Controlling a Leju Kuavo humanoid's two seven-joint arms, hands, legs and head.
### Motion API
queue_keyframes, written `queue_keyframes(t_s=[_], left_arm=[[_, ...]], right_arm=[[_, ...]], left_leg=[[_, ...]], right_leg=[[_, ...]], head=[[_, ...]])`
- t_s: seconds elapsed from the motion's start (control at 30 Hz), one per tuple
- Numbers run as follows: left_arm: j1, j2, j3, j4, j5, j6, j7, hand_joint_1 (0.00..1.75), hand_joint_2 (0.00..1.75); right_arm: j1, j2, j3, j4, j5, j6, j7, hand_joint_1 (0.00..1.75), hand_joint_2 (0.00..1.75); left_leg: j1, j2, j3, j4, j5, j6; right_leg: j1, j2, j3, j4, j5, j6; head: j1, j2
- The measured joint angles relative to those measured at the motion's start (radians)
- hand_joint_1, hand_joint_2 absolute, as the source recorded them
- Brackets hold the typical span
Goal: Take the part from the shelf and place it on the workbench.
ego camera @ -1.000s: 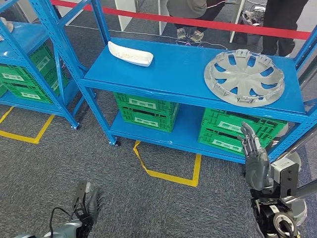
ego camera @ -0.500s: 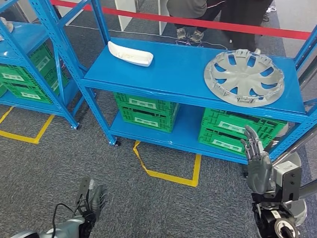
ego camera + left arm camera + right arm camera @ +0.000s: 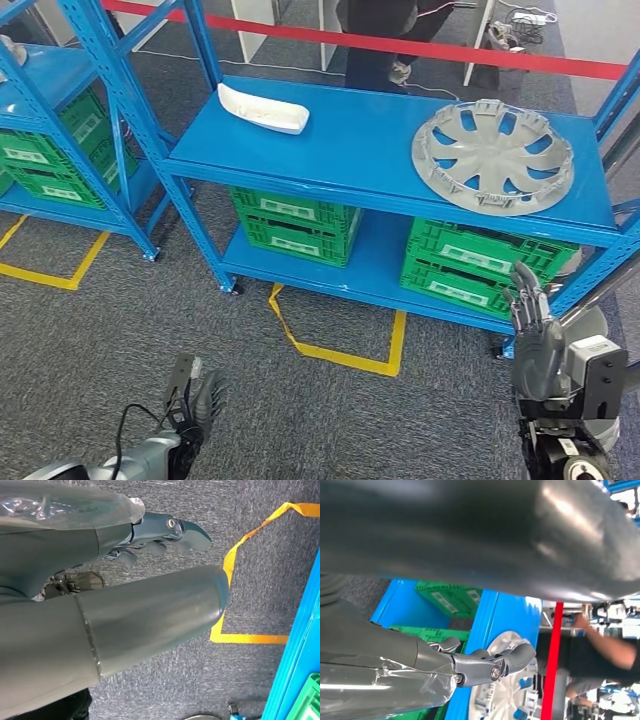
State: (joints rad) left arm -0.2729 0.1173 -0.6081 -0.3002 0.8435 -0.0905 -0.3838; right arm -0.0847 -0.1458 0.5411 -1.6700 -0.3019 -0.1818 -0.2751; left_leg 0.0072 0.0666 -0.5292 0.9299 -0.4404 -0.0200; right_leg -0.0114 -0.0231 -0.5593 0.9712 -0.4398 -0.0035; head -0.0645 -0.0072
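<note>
Right hand (image 3: 534,325) empty, fingers apart, below shelf (image 3: 362,140) | left hand (image 3: 198,400) empty, spread, low | hubcap (image 3: 492,155): grey, spoked, flat on shelf | head cam adds white tray (image 3: 263,108)

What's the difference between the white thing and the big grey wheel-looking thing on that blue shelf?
The white part is long, narrow and shallow like a tray, while the grey wheel cover is round with spoke-like openings. The wheel cover looks much larger than the white part. The white part lies toward the shelf's left rear, the wheel cover at its right end, nearer the right hand. Both rest flat on the top blue shelf, untouched by either hand.
</note>
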Motion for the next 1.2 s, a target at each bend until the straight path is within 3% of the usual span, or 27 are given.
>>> queue_keyframes(t_s=[0.23, 0.4, 0.53, 0.57, 0.67, 0.7, 0.77, 0.9, 1.13, 1.2], left_arm=[[0.004, 0.006, 0.0, 0.0, 0.006, 0.047, -0.014, 0.0, 0.0], [0.02, 0.024, 0.0, 0.0, 0.03, 0.062, -0.023, 0.0, 0.0], [0.03, 0.034, 0.0, 0.0, 0.042, 0.062, -0.025, 0.0, 0.0], [0.032, 0.036, 0.0, 0.0, 0.042, 0.062, -0.025, 0.0, 0.0], [0.034, 0.038, 0.0, 0.0, 0.045, 0.061, -0.027, 0.0, 1.31], [0.035, 0.039, 0.0, 0.0, 0.046, 0.061, -0.028, 0.0, 1.75], [0.036, 0.039, 0.0, 0.0, 0.051, 0.061, -0.033, 0.0, 1.75], [0.04, 0.039, 0.0, 0.0, 0.052, 0.062, -0.045, 0.0, 0.0], [0.041, 0.039, 0.0, 0.0, 0.038, 0.069, -0.056, 0.0, 0.0], [0.041, 0.04, 0.0, 0.0, 0.037, 0.067, -0.06, 0.0, 0.0]], right_arm=[[-0.004, -0.016, 0.003, -0.019, 0.019, -0.077, 0.056, 0.0, 0.0], [-0.033, -0.017, 0.004, -0.026, 0.106, -0.134, 0.134, 0.0, 0.0], [-0.064, -0.018, 0.001, -0.026, 0.159, -0.143, 0.15, 0.0, 0.0], [-0.068, -0.018, 0.001, -0.026, 0.162, -0.143, 0.15, 0.0, 0.44], [-0.075, -0.018, 0.0, -0.026, 0.17, -0.131, 0.151, 0.0, 1.75], [-0.076, -0.018, -0.001, -0.026, 0.17, -0.12, 0.149, 0.0, 1.75], [-0.08, -0.018, -0.005, -0.026, 0.165, -0.097, 0.145, 0.0, 1.75], [-0.091, -0.019, -0.019, -0.036, 0.159, -0.085, 0.141, 0.0, 1.75], [-0.094, -0.048, -0.05, -0.091, 0.198, -0.077, 0.159, 0.0, 1.75], [-0.094, -0.056, -0.059, -0.108, 0.214, -0.077, 0.166, 0.0, 0.87]], left_leg=[[0.0, 0.0, 0.0, 0.0, 0.0, 0.0], [0.0, 0.0, 0.0, 0.0, 0.0, 0.0], [0.0, 0.0, 0.0, 0.0, 0.0, 0.0], [0.0, 0.0, 0.0, 0.0, 0.0, 0.0], [0.0, 0.0, 0.0, 0.0, 0.0, 0.0], [0.0, 0.0, 0.0, 0.0, 0.0, 0.0], [0.0, 0.0, 0.0, 0.0, 0.0, 0.0], [0.0, 0.0, 0.0, 0.0, 0.0, 0.0], [0.0, 0.0, 0.0, 0.0, 0.0, 0.0], [0.0, 0.0, 0.0, 0.0, 0.0, 0.0]], right_leg=[[0.0, 0.0, 0.0, 0.0, 0.0, 0.0], [0.0, 0.0, 0.0, 0.0, 0.0, 0.0], [0.0, 0.0, 0.0, 0.0, 0.0, 0.0], [0.0, 0.0, 0.0, 0.0, 0.0, 0.0], [0.0, 0.0, 0.0, 0.0, 0.0, 0.0], [0.0, 0.0, 0.0, 0.0, 0.0, 0.0], [0.0, 0.0, 0.0, 0.0, 0.0, 0.0], [0.0, 0.0, 0.0, 0.0, 0.0, 0.0], [0.0, 0.0, 0.0, 0.0, 0.0, 0.0], [0.0, 0.0, 0.0, 0.0, 0.0, 0.0]], head=[[0.0, 0.0], [0.0, 0.0], [0.0, 0.0], [0.001, 0.0], [0.001, 0.0], [0.001, 0.0], [0.001, 0.0], [0.001, 0.0], [0.001, 0.0], [0.001, 0.0]])
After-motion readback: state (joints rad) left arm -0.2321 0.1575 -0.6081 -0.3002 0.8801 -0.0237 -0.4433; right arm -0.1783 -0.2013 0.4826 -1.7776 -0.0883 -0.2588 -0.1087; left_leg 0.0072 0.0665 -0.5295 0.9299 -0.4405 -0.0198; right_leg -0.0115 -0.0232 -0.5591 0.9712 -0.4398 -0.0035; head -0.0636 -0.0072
